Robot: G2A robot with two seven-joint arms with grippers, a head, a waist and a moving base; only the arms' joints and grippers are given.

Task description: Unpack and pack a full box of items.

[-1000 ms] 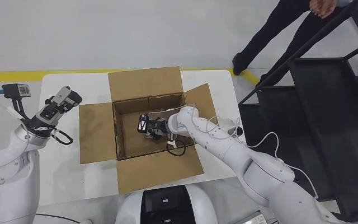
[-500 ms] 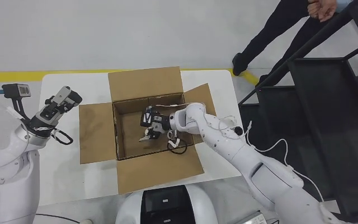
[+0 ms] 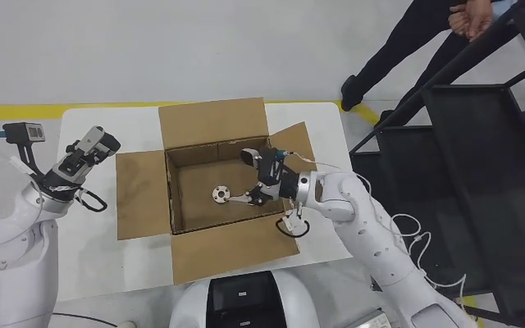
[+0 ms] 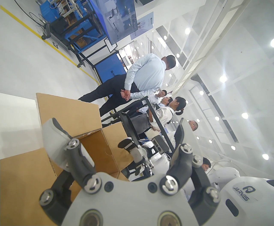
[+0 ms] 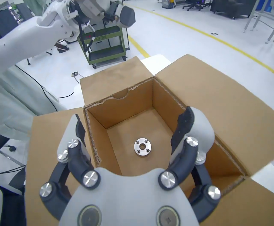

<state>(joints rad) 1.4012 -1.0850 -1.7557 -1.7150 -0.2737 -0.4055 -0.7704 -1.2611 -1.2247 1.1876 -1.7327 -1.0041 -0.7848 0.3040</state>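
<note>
over the open cardboard box (image 5: 128, 102), we see the right gripper (image 5: 132, 116) with its jaws released and wide apart, a round metal flange (image 5: 142, 147) lying flat on the box floor below it, and the left gripper (image 4: 115, 126), jaws also spread, well apart beside the box.

A white casing (image 4: 244, 190) carries a round emblem with a short word mark. A blue panel (image 4: 107, 68) has a small white logo and a hanging banner (image 4: 145, 20) has lettering, both too small to read. A yellow floor line (image 3: 82, 107) runs at 12 o'clock of the box (image 3: 213, 121).
</note>
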